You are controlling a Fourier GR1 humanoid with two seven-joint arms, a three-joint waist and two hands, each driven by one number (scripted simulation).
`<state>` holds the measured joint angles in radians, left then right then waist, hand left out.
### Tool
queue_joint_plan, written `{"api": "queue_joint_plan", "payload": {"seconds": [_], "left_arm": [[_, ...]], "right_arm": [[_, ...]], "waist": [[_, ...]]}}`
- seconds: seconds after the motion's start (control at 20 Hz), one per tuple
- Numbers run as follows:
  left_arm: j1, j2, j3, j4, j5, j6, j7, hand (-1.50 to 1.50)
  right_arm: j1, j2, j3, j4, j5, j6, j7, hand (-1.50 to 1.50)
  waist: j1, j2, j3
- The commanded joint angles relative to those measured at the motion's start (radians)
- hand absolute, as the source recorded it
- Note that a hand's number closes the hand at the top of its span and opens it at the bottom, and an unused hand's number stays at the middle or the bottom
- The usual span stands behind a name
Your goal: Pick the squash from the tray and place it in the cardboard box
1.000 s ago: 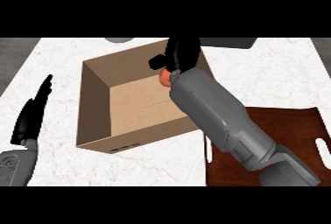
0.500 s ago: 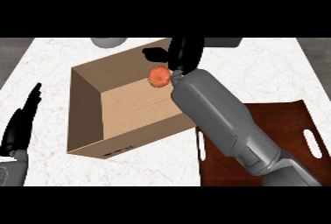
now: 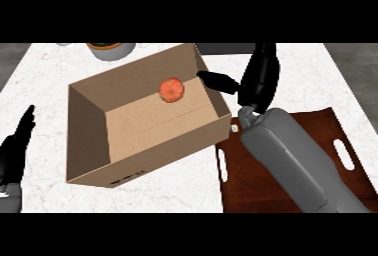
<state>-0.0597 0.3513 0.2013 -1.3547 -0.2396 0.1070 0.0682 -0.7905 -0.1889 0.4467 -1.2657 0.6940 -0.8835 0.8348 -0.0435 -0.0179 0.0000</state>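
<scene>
Left of the cardboard box (image 3: pixel 159 159), the left hand (image 3: pixel 16 145) rests open, fingers straight. The squash (image 3: pixel 172 90) lies inside the box, near its far wall. Just right of the box, the right hand (image 3: pixel 258 75) is open and holds nothing, with the tray (image 3: pixel 240 192) beside the box's right corner.

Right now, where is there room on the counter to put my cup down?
Bare counter lies in front of the cardboard box, between the left hand and the tray. More lies left of the box, below the pot, and in the corner beyond the right hand. It is crowded where the right hand and forearm sit between box and tray.
</scene>
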Motion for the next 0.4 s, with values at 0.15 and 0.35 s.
{"api": "queue_joint_plan", "payload": {"seconds": [0.15, 0.35], "left_arm": [[-0.023, 0.007, 0.019, 0.036, 0.003, -0.001, -0.017, 0.0], [-0.015, 0.016, 0.016, -0.019, -0.009, 0.002, 0.01, 0.0]], "right_arm": [[0.336, -0.191, 0.033, -0.507, 0.065, 0.136, 0.128, -1.5], [0.498, -0.353, -0.012, -0.725, -0.022, 0.232, 0.139, -1.5]], "waist": [[-0.013, 0.003, -0.001], [0.006, 0.008, 0.0]]}}
